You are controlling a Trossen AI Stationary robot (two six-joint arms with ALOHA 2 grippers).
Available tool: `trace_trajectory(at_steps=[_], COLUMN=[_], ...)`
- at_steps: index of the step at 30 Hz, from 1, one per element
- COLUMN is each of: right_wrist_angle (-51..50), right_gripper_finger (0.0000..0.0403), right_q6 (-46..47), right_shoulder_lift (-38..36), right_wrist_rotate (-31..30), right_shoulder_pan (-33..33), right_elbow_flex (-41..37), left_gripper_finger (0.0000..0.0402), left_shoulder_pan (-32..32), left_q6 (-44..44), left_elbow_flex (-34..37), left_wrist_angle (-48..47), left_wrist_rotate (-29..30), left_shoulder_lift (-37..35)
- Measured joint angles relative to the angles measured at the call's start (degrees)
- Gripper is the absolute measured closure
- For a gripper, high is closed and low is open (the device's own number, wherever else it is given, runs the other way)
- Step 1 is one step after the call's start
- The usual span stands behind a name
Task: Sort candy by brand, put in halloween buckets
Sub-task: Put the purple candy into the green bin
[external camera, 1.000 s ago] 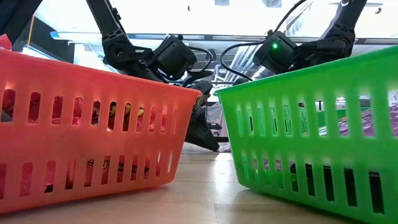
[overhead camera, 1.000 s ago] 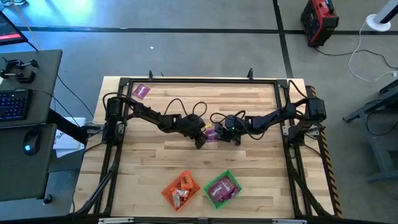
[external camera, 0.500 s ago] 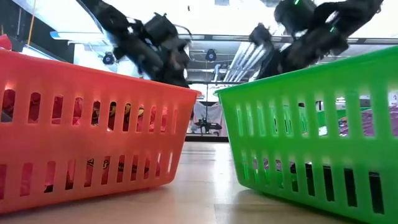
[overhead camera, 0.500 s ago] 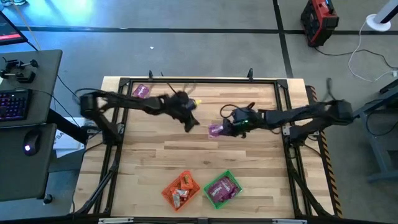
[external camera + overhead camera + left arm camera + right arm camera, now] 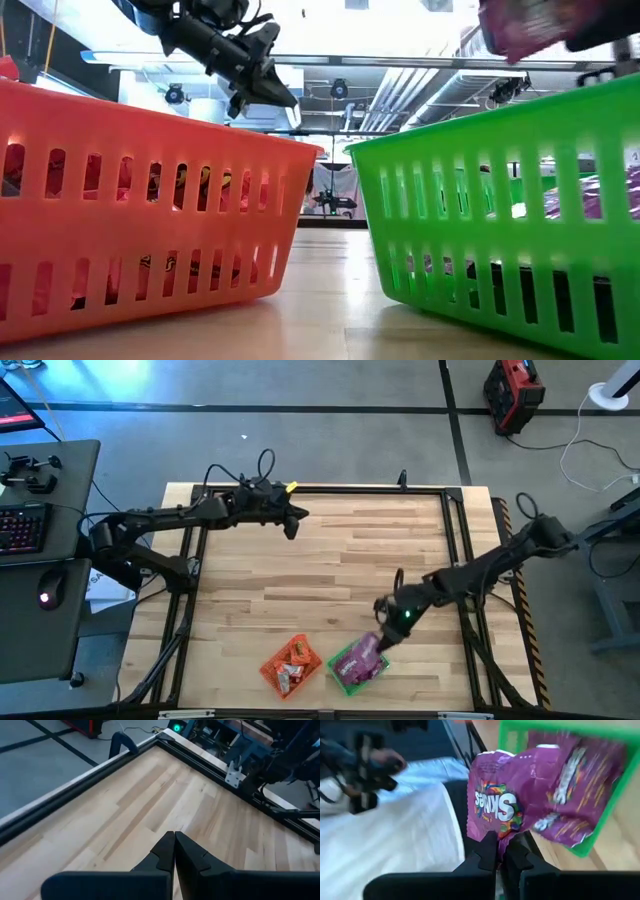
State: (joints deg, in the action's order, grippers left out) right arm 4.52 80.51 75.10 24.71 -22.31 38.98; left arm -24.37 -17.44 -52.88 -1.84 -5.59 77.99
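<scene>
Right gripper: we see the right gripper (image 5: 382, 637) reaching over the near edge of the table, directly above the green bucket (image 5: 345, 676); its fingers (image 5: 487, 851) are clamped on the lower edge of a purple Skittles packet (image 5: 496, 812).
Held packet: the purple Skittles packet hangs over the open top of the green bucket, with the logo facing the wrist camera; in the low view it shows as a magenta blur (image 5: 525, 22) above the green bucket's rim.
Green bucket: we find it at the near edge of the table, right of the orange bucket (image 5: 275, 663), the two just beside each other; it holds other purple packets (image 5: 580, 780).
Orange bucket: it sits left of the green one and holds orange-red packets (image 5: 293, 657); in the low view its slotted wall (image 5: 150, 220) fills the left side, with wrappers dimly visible through the slots.
Left gripper: we see the left gripper (image 5: 293, 524) raised near the far left part of the table, well apart from both buckets; its fingers (image 5: 165, 852) are pressed together with nothing between them.
Table: bare wooden boards (image 5: 330, 560) lie between the two arms, inside a black frame (image 5: 350, 490).
</scene>
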Motion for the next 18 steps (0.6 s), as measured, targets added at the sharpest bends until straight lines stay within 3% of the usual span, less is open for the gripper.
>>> trace_trajectory(at_steps=[9, 15, 18], right_wrist_angle=[0.22, -0.41, -6.39], right_gripper_finger=[0.0383, 0.0293, 0.0242], right_q6=[0.16, -0.35, -3.87], right_shoulder_lift=[11.72, 16.01, 16.07], right_wrist_rotate=[-1.66, -2.2, -0.83], right_shoulder_pan=[-3.75, -3.51, -2.71], right_elbow_flex=[5.58, 11.26, 13.43], left_gripper_finger=[0.0401, 0.0401, 0.0401], left_shoulder_pan=[0.84, 0.71, 0.71], left_q6=[-0.92, 1.15, 2.5], left_elbow_flex=[0.0, 0.0, 0.0], left_wrist_angle=[0.5, 0.41, 0.4], left_wrist_rotate=[0.2, 0.22, 0.22], left_shoulder_lift=[0.86, 0.86, 0.65])
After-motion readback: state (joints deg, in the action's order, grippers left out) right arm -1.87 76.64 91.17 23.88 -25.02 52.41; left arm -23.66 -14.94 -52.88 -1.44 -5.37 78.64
